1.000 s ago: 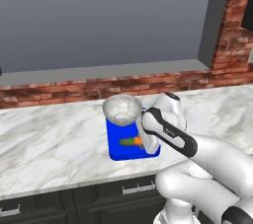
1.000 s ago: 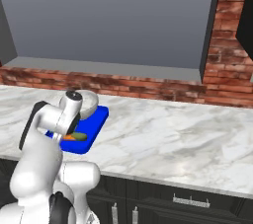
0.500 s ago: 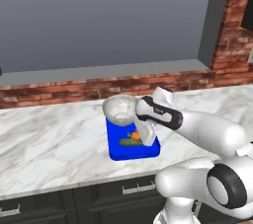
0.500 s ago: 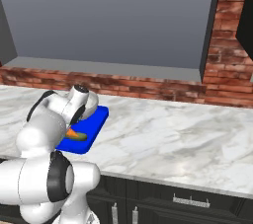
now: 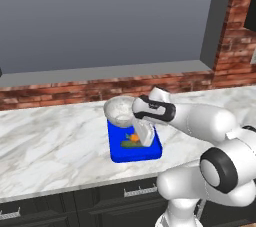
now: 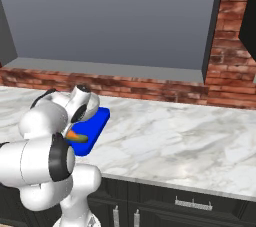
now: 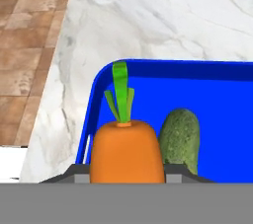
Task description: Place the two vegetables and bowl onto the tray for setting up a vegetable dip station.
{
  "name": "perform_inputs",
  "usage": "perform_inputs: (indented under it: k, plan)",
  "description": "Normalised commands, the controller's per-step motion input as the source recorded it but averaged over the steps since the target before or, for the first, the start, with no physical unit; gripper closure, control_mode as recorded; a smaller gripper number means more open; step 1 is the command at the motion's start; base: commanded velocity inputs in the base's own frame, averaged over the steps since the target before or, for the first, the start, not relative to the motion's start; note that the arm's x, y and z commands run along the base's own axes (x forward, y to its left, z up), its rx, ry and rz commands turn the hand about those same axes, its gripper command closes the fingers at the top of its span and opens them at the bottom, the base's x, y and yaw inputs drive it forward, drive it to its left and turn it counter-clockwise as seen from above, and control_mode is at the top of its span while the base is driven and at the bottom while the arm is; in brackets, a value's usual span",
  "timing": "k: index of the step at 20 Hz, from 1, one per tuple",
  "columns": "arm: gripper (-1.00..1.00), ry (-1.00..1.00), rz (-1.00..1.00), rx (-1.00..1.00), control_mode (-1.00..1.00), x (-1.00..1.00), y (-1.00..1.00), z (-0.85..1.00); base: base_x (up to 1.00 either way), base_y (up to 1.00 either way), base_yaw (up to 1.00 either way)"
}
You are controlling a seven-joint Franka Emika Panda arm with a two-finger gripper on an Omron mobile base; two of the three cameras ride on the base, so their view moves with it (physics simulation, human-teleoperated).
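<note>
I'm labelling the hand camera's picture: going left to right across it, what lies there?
Brick-patterned surface → marble counter → blue tray's rim → carrot → cucumber → bare blue tray floor.

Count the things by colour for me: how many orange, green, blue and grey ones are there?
Orange: 1, the carrot
Green: 1, the cucumber
Blue: 1, the tray
Grey: 1, the bowl
Total: 4
</note>
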Motion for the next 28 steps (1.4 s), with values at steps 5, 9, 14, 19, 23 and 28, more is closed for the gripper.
perform_inputs:
  k: [5,9,14,19,23,28]
  plan:
    - [1.00,0.00,0.00,0.00,-1.00,-0.01,0.10,-0.20,0.00,0.00,0.00]
    - [1.00,0.00,0.00,0.00,-1.00,-0.01,0.06,-0.20,0.00,0.00,0.00]
    - [1.00,0.00,-0.01,0.00,-1.00,0.00,0.04,-0.18,0.00,0.00,0.00]
    - [1.00,-0.01,0.00,0.00,-1.00,0.01,0.06,-0.17,0.00,0.00,0.00]
    - [1.00,-0.04,0.00,0.00,-1.00,0.01,0.07,-0.14,0.00,0.00,0.00]
    - [1.00,-0.11,0.00,0.00,-1.00,-0.02,0.10,-0.16,0.00,0.00,0.00]
